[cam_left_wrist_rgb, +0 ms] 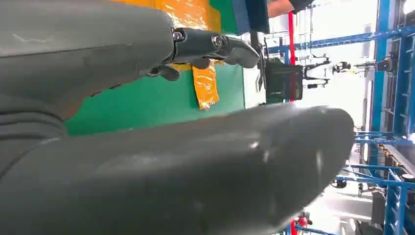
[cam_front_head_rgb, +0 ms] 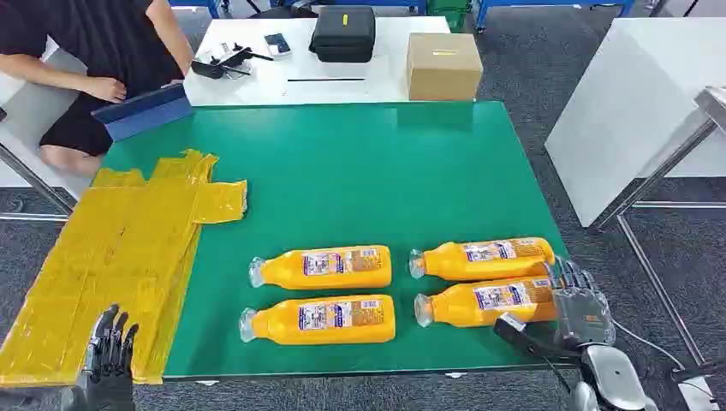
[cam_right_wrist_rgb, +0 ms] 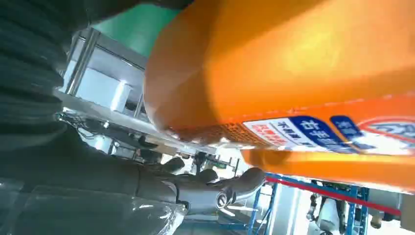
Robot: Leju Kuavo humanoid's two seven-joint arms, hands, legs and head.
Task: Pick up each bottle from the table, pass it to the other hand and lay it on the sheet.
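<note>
Right hand (cam_front_head_rgb: 580,310) at the near right table edge, fingers around the base of the near-right orange plastic bottle (cam_front_head_rgb: 482,302).
Left hand (cam_front_head_rgb: 109,353) hangs released, fingers apart, over the crinkled yellow sheet (cam_front_head_rgb: 111,257); three other orange bottles (cam_front_head_rgb: 321,267) lie on the green table (cam_front_head_rgb: 360,171).
</note>
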